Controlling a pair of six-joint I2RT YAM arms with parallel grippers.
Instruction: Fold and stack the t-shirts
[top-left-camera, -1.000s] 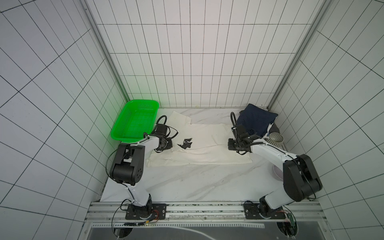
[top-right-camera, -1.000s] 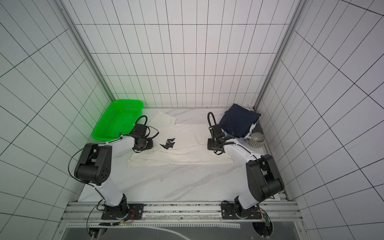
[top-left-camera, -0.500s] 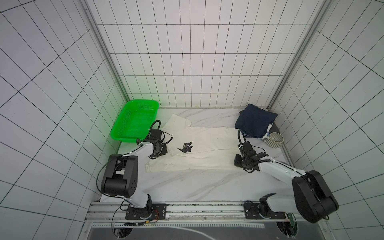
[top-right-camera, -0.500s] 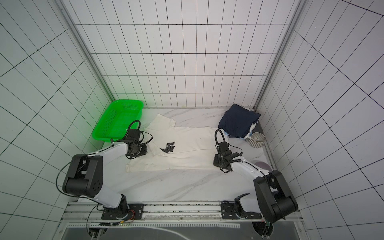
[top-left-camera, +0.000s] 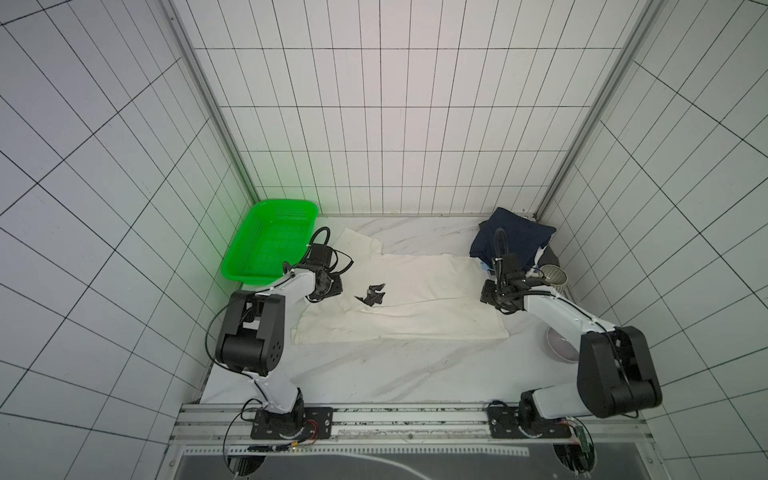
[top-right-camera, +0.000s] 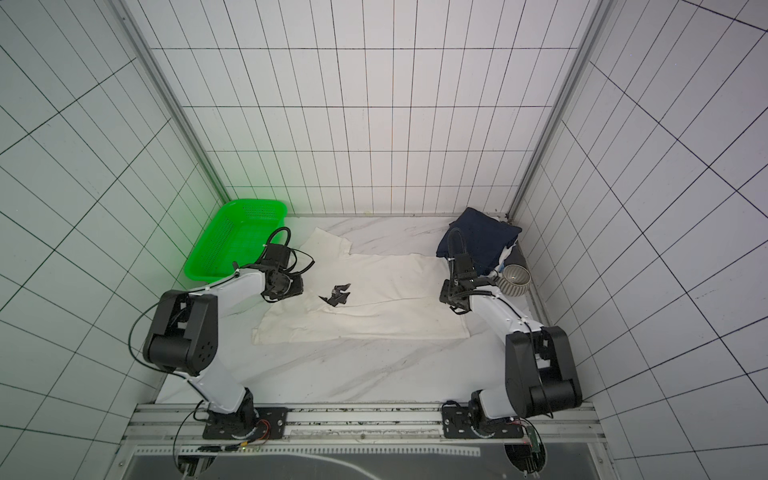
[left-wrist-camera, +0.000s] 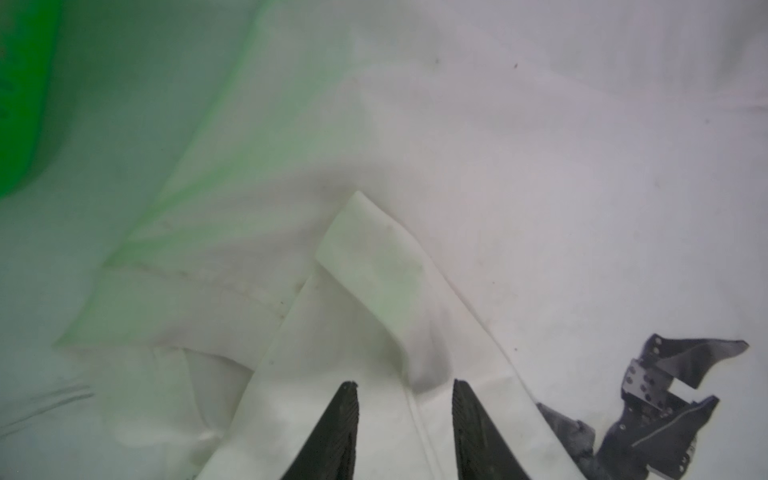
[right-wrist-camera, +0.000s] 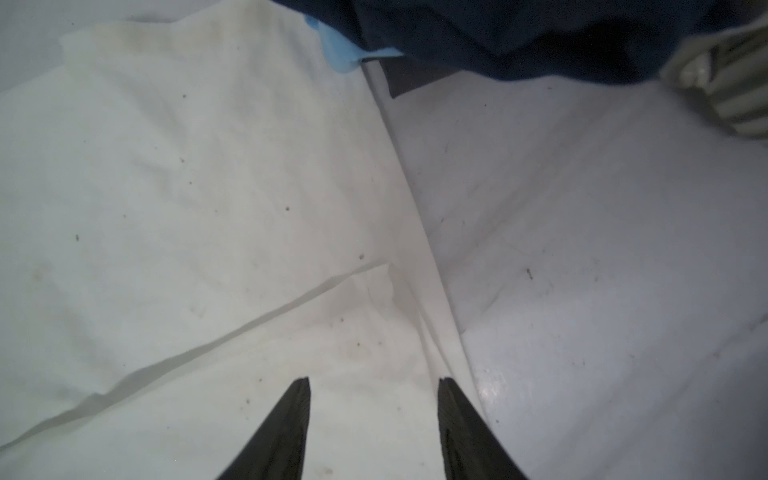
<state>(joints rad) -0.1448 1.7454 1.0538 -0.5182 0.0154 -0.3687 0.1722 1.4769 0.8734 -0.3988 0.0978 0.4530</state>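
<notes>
While your left gripper (left-wrist-camera: 402, 384) and right gripper (right-wrist-camera: 374, 379) stand open and empty, pinch the shirt (top-left-camera: 415, 291) evenly at both ends before folding.

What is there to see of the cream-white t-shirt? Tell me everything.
The cream-white t-shirt is soft, lightly creased cloth with tiny dark specks and a dark print near its left end. It lies flat on the marble table, spread crosswise, its near part apparently folded over, one short sleeve pointing back beside the green basket. The open left gripper and open right gripper hang over its two ends, gripping nothing.
</notes>
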